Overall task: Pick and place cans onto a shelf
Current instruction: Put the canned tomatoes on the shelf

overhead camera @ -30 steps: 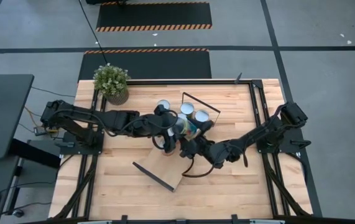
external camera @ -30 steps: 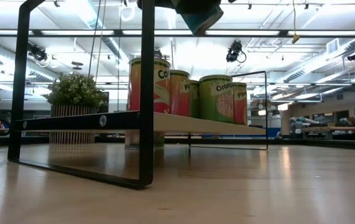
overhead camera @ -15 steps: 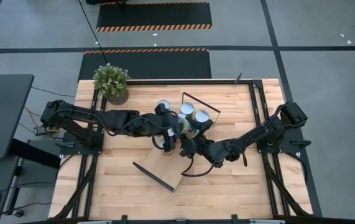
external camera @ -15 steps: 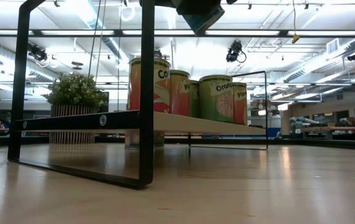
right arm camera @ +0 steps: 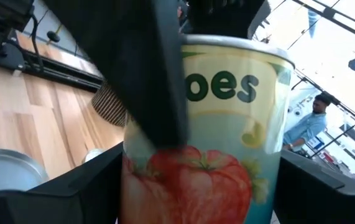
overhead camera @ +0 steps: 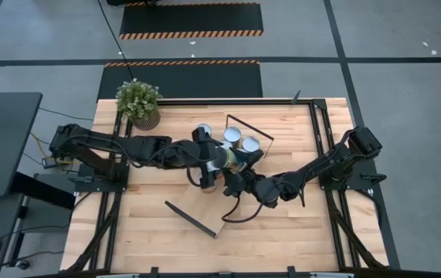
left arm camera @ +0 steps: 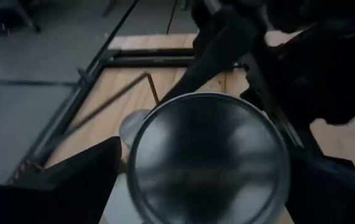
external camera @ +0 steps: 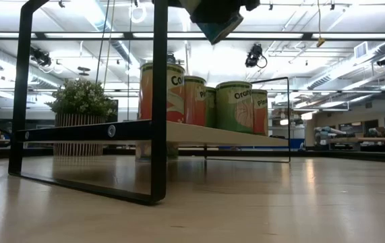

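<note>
A can (overhead camera: pixel 224 160) with a tomato label (right arm camera: pixel 202 143) and a silver top (left arm camera: pixel 209 158) hangs over the middle of the shelf (overhead camera: pixel 208 205), between my two grippers. My right gripper (overhead camera: pixel 230 167) reaches it from the table's right and is shut on it. My left gripper (overhead camera: pixel 215 158) comes from the left and is open. Its fingers (left arm camera: pixel 71 183) stand on either side of the can's upper part. In the low view only the can's lower corner (external camera: pixel 218 23) shows. Other cans (overhead camera: pixel 232 137) stand upright on the board's far part (external camera: pixel 234 106). My right gripper pinches the can's side wall (right arm camera: pixel 133 180) between its two fingers, one on each side. The fingers come in about level, from the table's right and near side. The can leans well over in the hold, lifted clear above the shelf board.
A potted plant (overhead camera: pixel 139 103) stands at the table's far left corner. The shelf's black wire end frames (external camera: pixel 158 101) rise at both short ends. People (right arm camera: pixel 314 118) are in the room beyond the table.
Both arms have stayed where they were over the shelf. In the low view the held can's lower corner has tipped slightly.
</note>
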Controlling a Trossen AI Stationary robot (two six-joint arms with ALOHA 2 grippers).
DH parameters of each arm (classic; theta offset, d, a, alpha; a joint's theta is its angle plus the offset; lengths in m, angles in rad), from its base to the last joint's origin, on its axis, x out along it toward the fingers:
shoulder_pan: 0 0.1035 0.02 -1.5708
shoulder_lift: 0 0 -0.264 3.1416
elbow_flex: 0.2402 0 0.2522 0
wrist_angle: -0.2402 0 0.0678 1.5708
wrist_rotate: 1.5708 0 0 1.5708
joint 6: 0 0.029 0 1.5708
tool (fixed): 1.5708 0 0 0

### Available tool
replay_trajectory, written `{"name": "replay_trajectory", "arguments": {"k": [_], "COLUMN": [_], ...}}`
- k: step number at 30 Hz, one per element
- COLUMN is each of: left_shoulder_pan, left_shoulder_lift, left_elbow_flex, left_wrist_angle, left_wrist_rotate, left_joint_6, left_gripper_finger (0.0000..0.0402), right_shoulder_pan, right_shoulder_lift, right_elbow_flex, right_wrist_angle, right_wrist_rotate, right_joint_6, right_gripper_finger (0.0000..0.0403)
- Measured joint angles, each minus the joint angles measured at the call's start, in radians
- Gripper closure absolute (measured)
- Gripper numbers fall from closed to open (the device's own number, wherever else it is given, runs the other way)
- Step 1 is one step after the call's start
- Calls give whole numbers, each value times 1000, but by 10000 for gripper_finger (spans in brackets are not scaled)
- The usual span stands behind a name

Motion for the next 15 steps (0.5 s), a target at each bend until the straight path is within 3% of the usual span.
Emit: {"name": "replay_trajectory", "arguments": {"k": [9, 15], "left_shoulder_pan": [-29, -52], "left_shoulder_lift": [-112, -135], "left_elbow_flex": [0, 1], "left_wrist_angle": [-34, -86], "left_wrist_rotate": [95, 102], "left_joint_6": [115, 91], "left_gripper_finger": [9, 9], "right_shoulder_pan": [74, 139], "right_shoulder_lift": [-3, -40], "right_elbow_flex": [-25, -144], "right_wrist_angle": [-7, -8], "right_wrist_rotate": [44, 35], "right_joint_6": [28, 206], "right_gripper_finger": [70, 70]}}
